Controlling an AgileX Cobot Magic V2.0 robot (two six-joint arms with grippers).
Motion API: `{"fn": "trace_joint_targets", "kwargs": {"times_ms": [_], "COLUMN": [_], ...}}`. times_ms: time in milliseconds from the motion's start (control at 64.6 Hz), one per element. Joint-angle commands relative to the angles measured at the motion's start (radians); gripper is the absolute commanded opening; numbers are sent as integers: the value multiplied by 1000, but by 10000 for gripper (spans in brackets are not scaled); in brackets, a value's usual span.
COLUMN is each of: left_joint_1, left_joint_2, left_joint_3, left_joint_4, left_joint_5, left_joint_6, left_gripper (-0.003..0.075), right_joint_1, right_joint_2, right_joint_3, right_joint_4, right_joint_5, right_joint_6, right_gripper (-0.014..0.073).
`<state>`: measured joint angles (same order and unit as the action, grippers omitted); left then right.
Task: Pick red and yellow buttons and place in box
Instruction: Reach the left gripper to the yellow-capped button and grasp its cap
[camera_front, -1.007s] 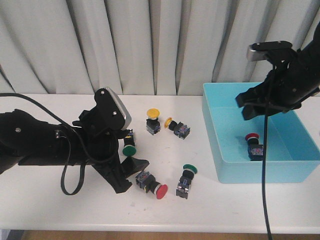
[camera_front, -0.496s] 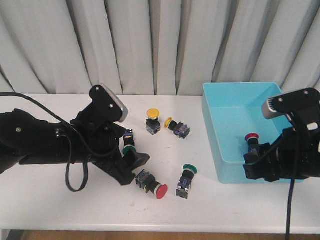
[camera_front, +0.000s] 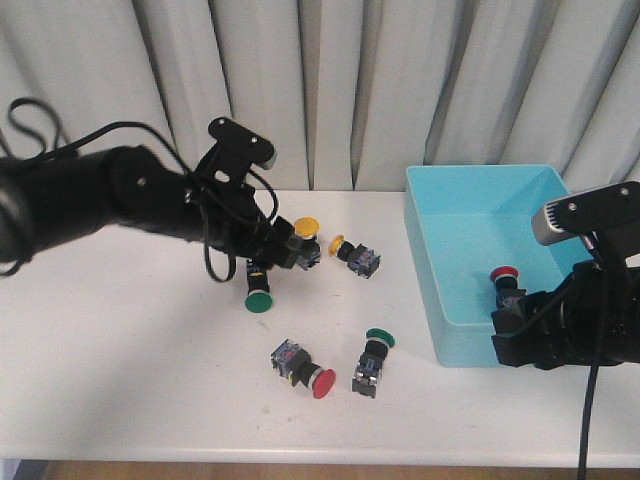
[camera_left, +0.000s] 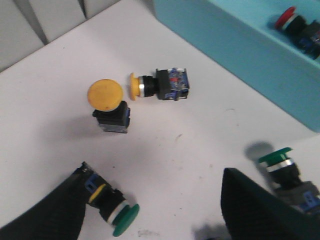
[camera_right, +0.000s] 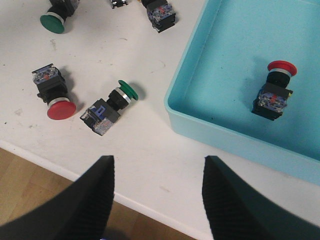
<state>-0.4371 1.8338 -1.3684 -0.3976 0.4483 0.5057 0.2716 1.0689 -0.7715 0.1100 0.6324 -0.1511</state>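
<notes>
One red button (camera_front: 505, 284) already sits in the box (camera_front: 450, 230), its cap at about twelve o'clock from its black body; three wanted ones remain on the table (camera_front: 120, 380). We see an upright yellow button (camera_left: 108, 104) and, just beside it at three o'clock in the front view, a second yellow button (camera_left: 159, 85) lying on its side. A red button (camera_front: 303, 367) lies toward the front edge, at six o'clock from the yellow pair.

Our left hand (camera_left: 155, 210) hovers above the yellow pair with its fingers spread wide and nothing between them. Our right hand (camera_right: 156, 200) hangs at the front of the box, also spread and empty.

The main risk, as we judge it, is the company the yellow buttons keep. A green button (camera_left: 111, 205) lies right at one left finger, and another green one (camera_left: 287, 172) lies close to the other. If we drop straight down from here, a finger may knock a green button or trap it alongside the target. The two yellow buttons sit so near each other that closing on one could shove the other or tip the upright one over. The round caps may also slip from a grip taken too high; we would rather close on the boxy body. On the right side, a careless reach for the red button could nudge the green one next to it.
</notes>
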Motion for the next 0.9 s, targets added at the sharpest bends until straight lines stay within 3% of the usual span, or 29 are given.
{"fn": "trace_joint_targets", "kwargs": {"times_ms": [0, 170, 496, 883], "left_joint_1": [2, 2, 2, 2], "left_joint_2": [45, 196, 435, 604], "left_joint_3": [-151, -370, -742, -929], "left_joint_4": [123, 305, 312, 258], "left_joint_5": [49, 178, 375, 322], "left_joint_6": [-112, -244, -234, -218], "left_gripper": [533, 535, 542, 553], "right_joint_1": [1, 1, 1, 1], "right_joint_2": [-17, -17, -17, -17], "right_joint_3": [-28, -28, -28, -28], "right_joint_4": [-1, -1, -1, -1], "right_joint_5": [-57, -57, -57, -57], "right_joint_6": [-8, -8, -8, -8], "right_gripper": [383, 383, 383, 383]}}
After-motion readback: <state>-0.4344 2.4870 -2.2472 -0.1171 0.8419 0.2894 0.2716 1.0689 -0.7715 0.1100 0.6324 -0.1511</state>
